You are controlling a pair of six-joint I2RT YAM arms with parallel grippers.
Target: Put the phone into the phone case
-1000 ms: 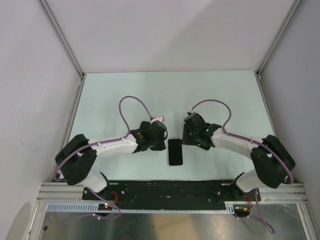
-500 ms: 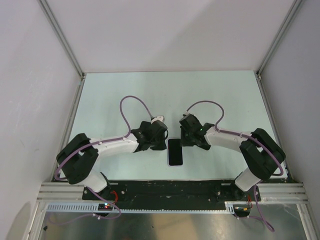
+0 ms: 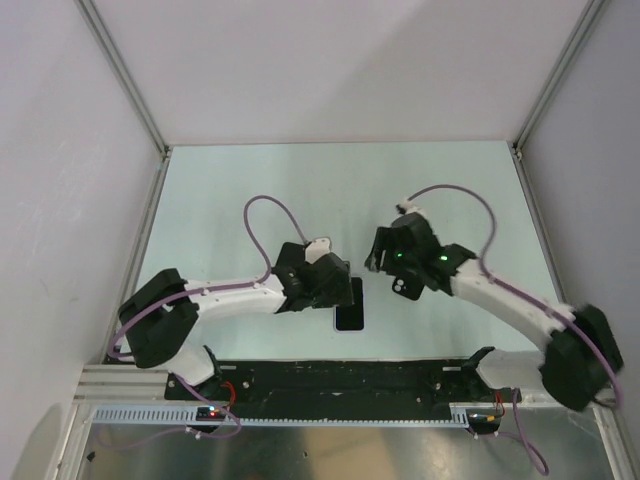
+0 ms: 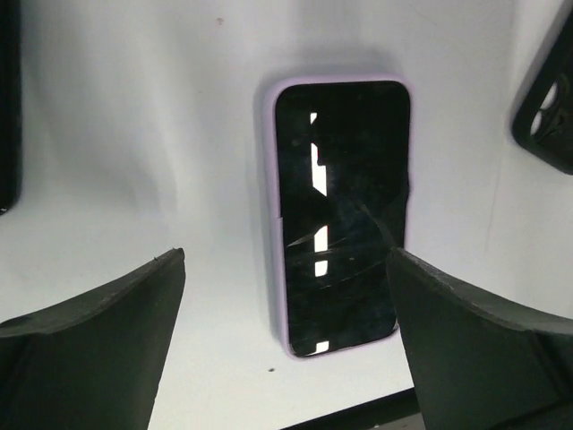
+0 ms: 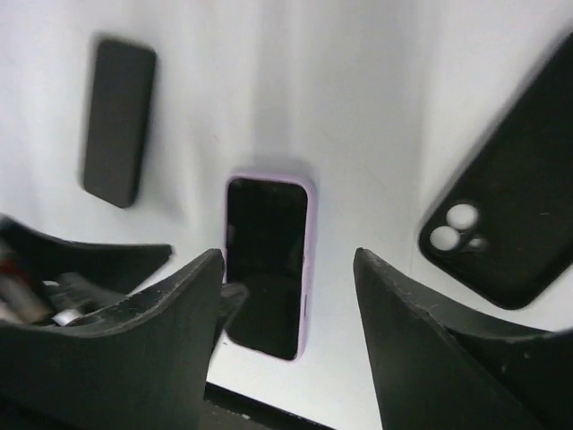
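- Left gripper [image 4: 285,258]: jaws spread wide, holding nothing. The phone [image 4: 340,206], screen-up with a lilac frame [image 4: 278,296], lies flat between and just beyond its fingertips.
- Right gripper [image 5: 286,255]: jaws apart, empty, with the phone below the gap.

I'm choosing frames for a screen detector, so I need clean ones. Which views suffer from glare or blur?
Left wrist view: sharp, but white streaks of reflected light cross the lilac-edged black-screened phone. Right wrist view: soft throughout, the black phone case with camera cut-outs smeared. Top view: evenly lit, only the right arm motion-blurred at its outer elbow.
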